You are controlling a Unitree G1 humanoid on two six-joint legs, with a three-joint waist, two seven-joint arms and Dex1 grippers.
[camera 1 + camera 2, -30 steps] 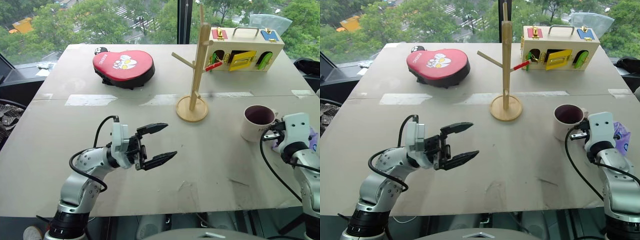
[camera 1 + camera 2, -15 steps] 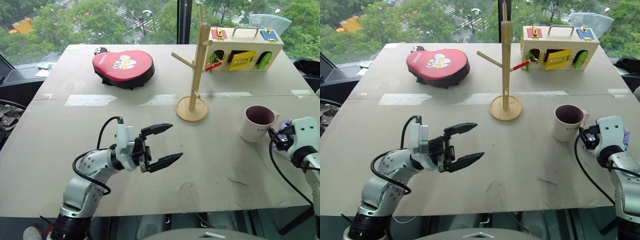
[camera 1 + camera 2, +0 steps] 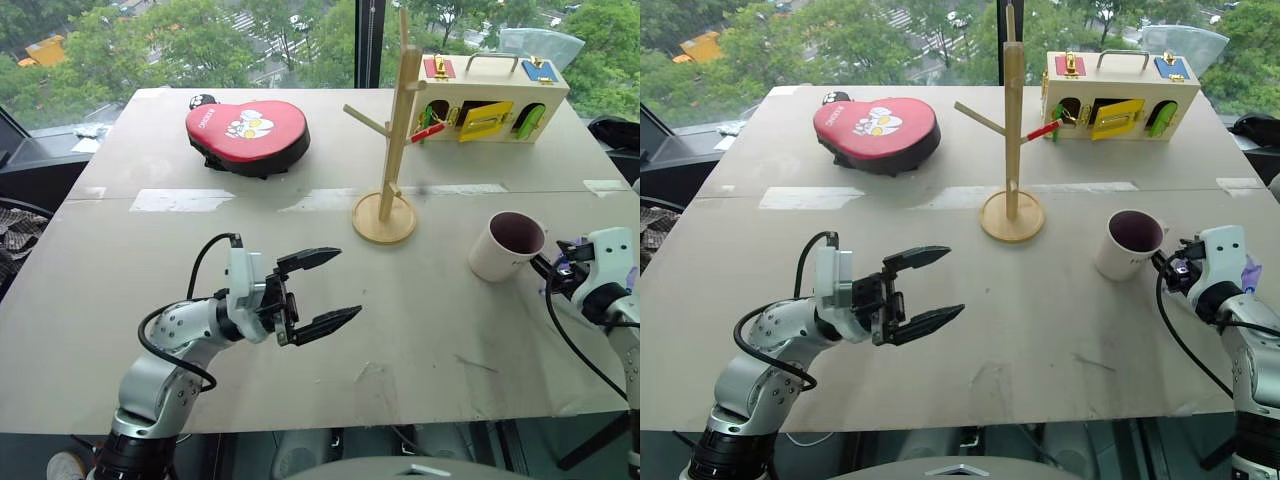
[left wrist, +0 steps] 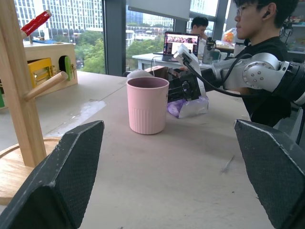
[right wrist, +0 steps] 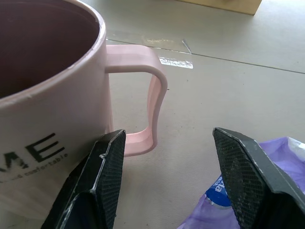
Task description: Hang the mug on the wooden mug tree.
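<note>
The mug (image 3: 503,247), pale pink with a dark maroon inside, sits at the table's right. In the head views it looks tipped toward my right gripper (image 3: 553,270). That gripper is open, and the mug's handle (image 5: 151,102) lies between its fingers (image 5: 97,188); I cannot tell whether they touch it. The wooden mug tree (image 3: 395,140) stands upright on its round base behind the table's middle, well apart from the mug. My left gripper (image 3: 342,287) hovers open with nothing in it over the near left of the table, pointing toward the mug (image 4: 147,105).
A purple tissue pack (image 5: 248,200) lies right beside my right gripper. A wooden box with coloured latches (image 3: 490,100) stands at the back right, behind the tree. A red heart-shaped pad (image 3: 247,132) lies at the back left. A person (image 4: 264,52) sits beyond the table's right side.
My right gripper went from shut to open at the mug's handle and slid slightly right. The mug, upright before, now looks tipped. The left arm barely moved.
</note>
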